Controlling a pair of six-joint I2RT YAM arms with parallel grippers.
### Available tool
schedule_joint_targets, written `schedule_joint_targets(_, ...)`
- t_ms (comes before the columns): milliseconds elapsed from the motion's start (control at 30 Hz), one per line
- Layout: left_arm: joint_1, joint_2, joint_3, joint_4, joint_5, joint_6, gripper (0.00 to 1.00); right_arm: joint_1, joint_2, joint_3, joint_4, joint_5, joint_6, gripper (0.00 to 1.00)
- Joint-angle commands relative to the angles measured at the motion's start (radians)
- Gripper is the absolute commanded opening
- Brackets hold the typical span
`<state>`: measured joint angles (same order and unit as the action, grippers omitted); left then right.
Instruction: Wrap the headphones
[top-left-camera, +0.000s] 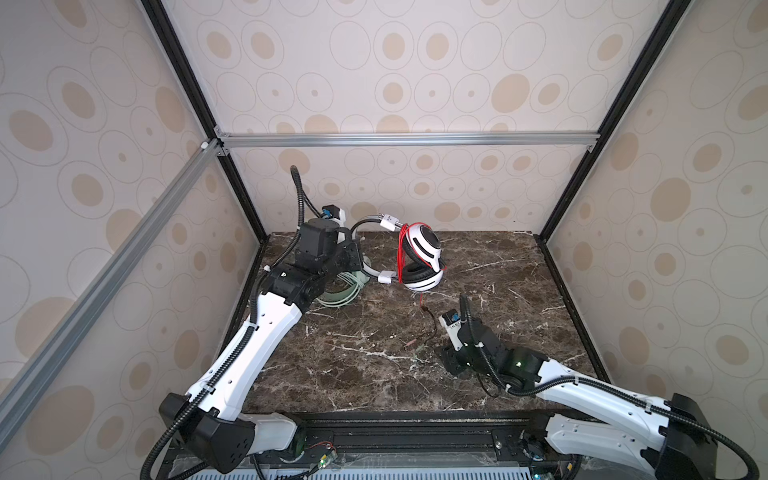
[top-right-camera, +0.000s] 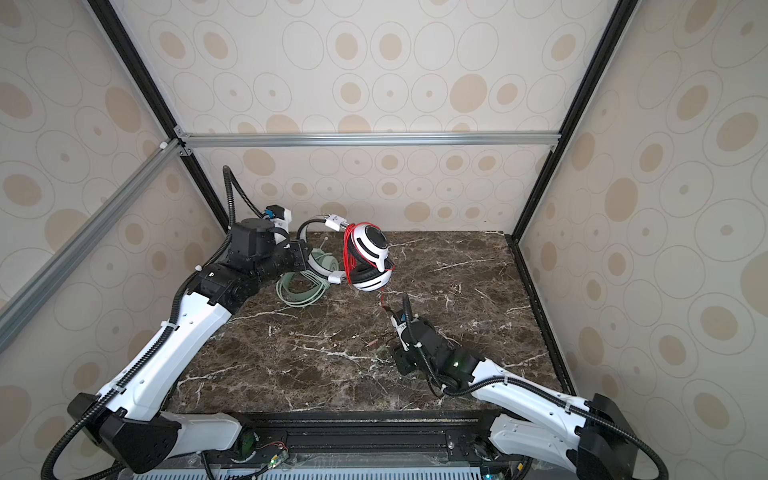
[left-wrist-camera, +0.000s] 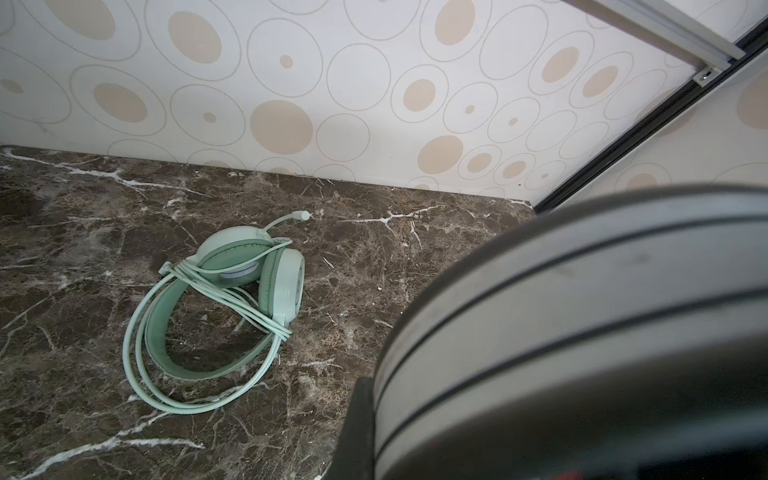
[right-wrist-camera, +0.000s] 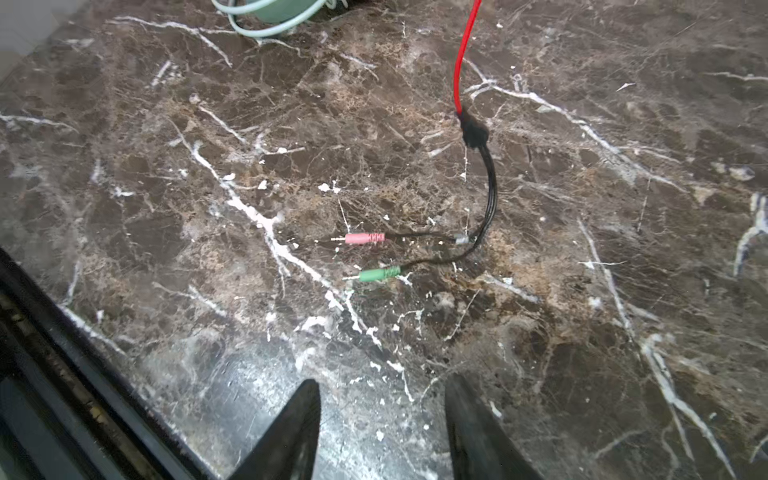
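Nearest to me, my right claw hangs low over the worktop, jaws apart and empty. Just ahead of it lie the pink plug and the green plug, flat on the stone, their thin black leads joining at a black splitter. From there the red cable rises toward the white-and-black headset, which my left claw holds by the grey headband, closed tight on it. Red turns are wound around the cups, so only this tail looks loose. Farthest back, the mint-green headset lies on the worktop with its cable looped round it.

The risk I see is the pickup: the leads are thin and lie flush, so my jaws could scrape the stone and close on nothing. If I pull too hard, I could drag the wound turns off or twist the headband in my left claw.
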<state>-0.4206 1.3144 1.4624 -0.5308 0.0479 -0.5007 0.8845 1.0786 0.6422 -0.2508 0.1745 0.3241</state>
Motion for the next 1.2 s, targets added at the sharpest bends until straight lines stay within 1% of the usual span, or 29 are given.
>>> schedule_joint_targets(0, 0.011, -0.039, 0.022, 0.093, 0.027, -0.042, 0.0, 0.003, 0.099, 0.055, 0.078, 0.079, 0.011, 0.52)
schedule_joint_targets(67, 0.011, -0.038, 0.022, 0.094, 0.029, -0.042, 0.0, 0.003, 0.166, 0.08, 0.131, 0.09, -0.008, 0.53)
schedule_joint_targets(167, 0.011, -0.042, 0.021, 0.095, 0.03, -0.041, 0.0, -0.02, 0.265, 0.109, 0.225, 0.111, -0.027, 0.61)
schedule_joint_targets(233, 0.011, -0.044, 0.021, 0.095, 0.027, -0.04, 0.0, -0.064, 0.319, 0.102, 0.313, 0.083, -0.024, 0.63)
schedule_joint_targets(300, 0.011, -0.046, 0.021, 0.093, 0.018, -0.038, 0.0, -0.109, 0.345, 0.076, 0.405, 0.048, -0.017, 0.64)
schedule_joint_targets(367, 0.013, -0.046, 0.02, 0.091, 0.007, -0.036, 0.0, -0.137, 0.361, 0.059, 0.47, 0.036, -0.026, 0.64)
schedule_joint_targets(433, 0.015, -0.044, 0.021, 0.092, 0.006, -0.036, 0.0, -0.169, 0.381, 0.074, 0.48, 0.023, -0.038, 0.65)
schedule_joint_targets(633, 0.029, -0.04, 0.022, 0.095, 0.03, -0.044, 0.0, -0.276, 0.459, 0.152, 0.451, -0.063, -0.049, 0.65)
schedule_joint_targets(800, 0.042, -0.045, 0.018, 0.102, 0.05, -0.05, 0.0, -0.316, 0.553, 0.233, 0.453, -0.138, -0.106, 0.64)
schedule_joint_targets(1000, 0.047, -0.045, 0.017, 0.103, 0.053, -0.051, 0.0, -0.331, 0.649, 0.315, 0.479, -0.217, -0.169, 0.55)
schedule_joint_targets(1033, 0.048, -0.046, 0.016, 0.103, 0.055, -0.052, 0.0, -0.332, 0.662, 0.33, 0.476, -0.228, -0.177, 0.51)
schedule_joint_targets(1067, 0.048, -0.046, 0.016, 0.103, 0.054, -0.052, 0.0, -0.332, 0.673, 0.34, 0.469, -0.24, -0.184, 0.45)
schedule_joint_targets(1100, 0.049, -0.046, 0.016, 0.103, 0.053, -0.052, 0.0, -0.332, 0.681, 0.35, 0.459, -0.253, -0.192, 0.35)
schedule_joint_targets(1167, 0.056, -0.046, 0.016, 0.103, 0.049, -0.054, 0.0, -0.332, 0.682, 0.346, 0.452, -0.275, -0.182, 0.22)
